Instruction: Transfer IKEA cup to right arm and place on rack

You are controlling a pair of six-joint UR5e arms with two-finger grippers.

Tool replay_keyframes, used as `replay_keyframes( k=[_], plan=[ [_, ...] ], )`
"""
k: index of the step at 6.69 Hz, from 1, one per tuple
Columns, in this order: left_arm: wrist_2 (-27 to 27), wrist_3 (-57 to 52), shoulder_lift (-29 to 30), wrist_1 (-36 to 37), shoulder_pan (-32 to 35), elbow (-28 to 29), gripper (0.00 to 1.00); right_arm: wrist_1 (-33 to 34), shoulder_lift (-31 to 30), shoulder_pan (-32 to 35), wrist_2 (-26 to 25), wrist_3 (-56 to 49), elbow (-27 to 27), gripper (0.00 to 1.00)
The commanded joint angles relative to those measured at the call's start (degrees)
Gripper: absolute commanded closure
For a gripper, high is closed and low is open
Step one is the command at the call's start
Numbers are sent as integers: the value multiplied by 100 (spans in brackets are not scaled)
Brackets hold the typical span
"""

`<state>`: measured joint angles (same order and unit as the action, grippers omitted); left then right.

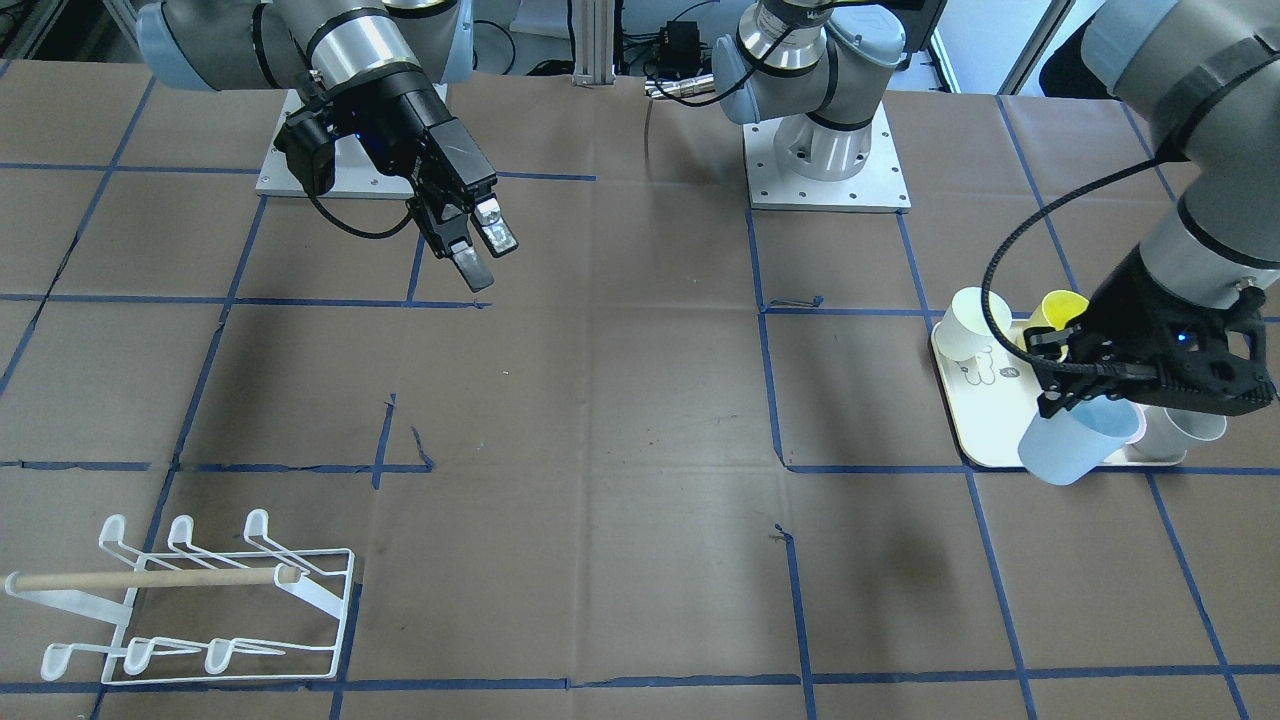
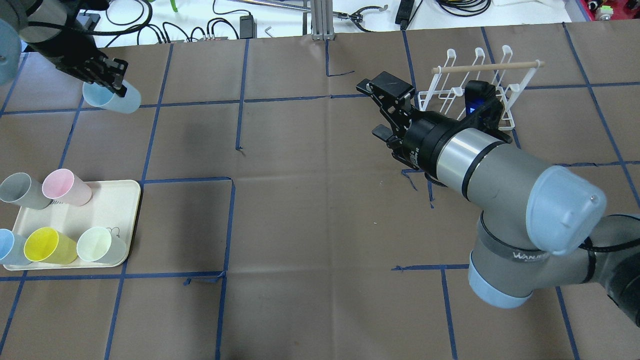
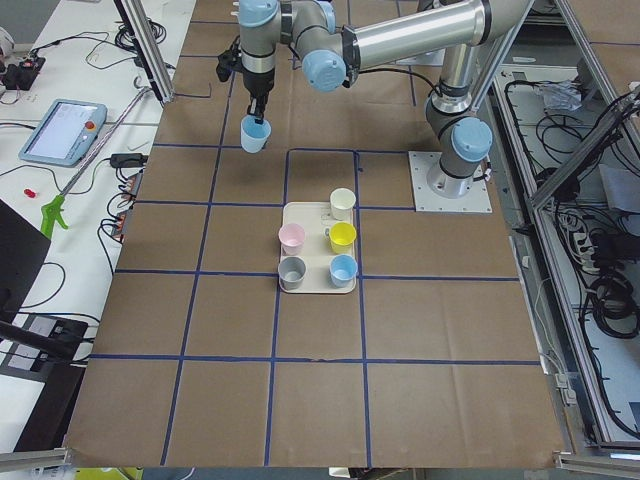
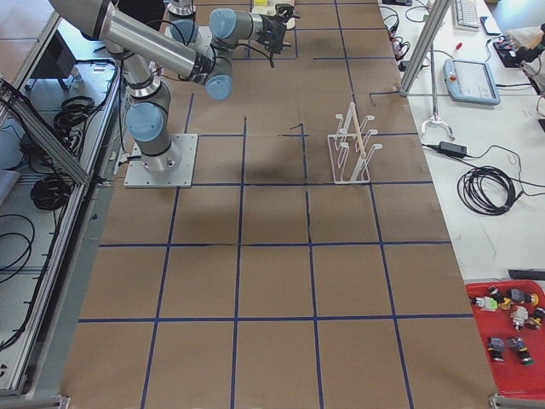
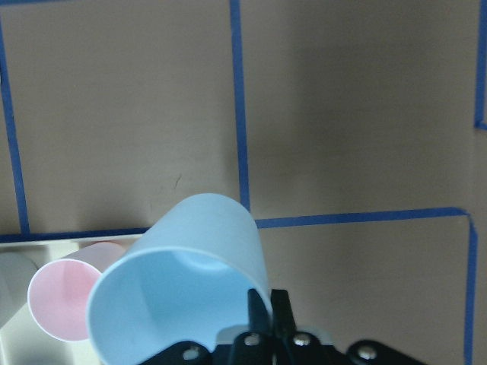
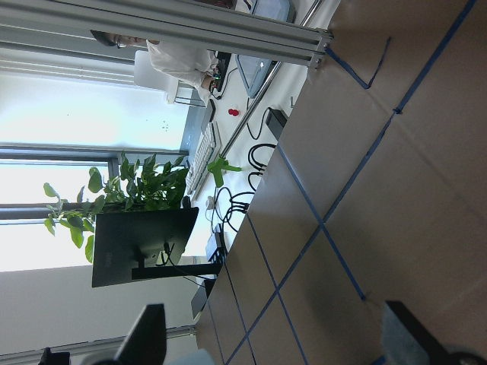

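Observation:
My left gripper (image 2: 117, 86) is shut on the rim of a light blue cup (image 2: 112, 100) and holds it tilted in the air, beyond the cream tray (image 2: 117, 200). The wrist view shows its fingers (image 5: 265, 303) pinching the cup wall (image 5: 183, 281). From the front, the cup (image 1: 1075, 440) hangs over the tray (image 1: 970, 425). My right gripper (image 2: 369, 109) is open and empty, raised above the table's middle, with its wrist well away from the white wire rack (image 2: 475, 90). From the front, the right gripper (image 1: 492, 260) is far from the rack (image 1: 190, 600).
The tray holds a grey cup (image 2: 22, 191), a pink cup (image 2: 65, 187), a second blue cup (image 2: 10, 247), a yellow cup (image 2: 47, 246) and a pale cup (image 2: 100, 245). Blue tape lines cross the brown table. Cables lie along the far edge.

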<state>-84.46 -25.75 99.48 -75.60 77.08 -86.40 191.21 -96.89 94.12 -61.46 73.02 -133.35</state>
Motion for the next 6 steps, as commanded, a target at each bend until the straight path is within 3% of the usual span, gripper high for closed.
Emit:
replay_keyframes(
  k=[1, 3, 4, 6],
  plan=[
    [1739, 9, -226, 614, 281, -113, 100, 557, -6, 1, -33, 178, -69, 1],
    [3499, -43, -323, 1893, 325, -586, 100, 593, 3, 1, -50, 221, -112, 1],
    [4272, -113, -376, 2822, 342, -1137, 100, 584, 3, 1, -51, 231, -182, 0],
    [4769, -97, -315, 5140, 491, -2385, 100, 575, 21, 1, -120, 222, -218, 0]
  ],
)
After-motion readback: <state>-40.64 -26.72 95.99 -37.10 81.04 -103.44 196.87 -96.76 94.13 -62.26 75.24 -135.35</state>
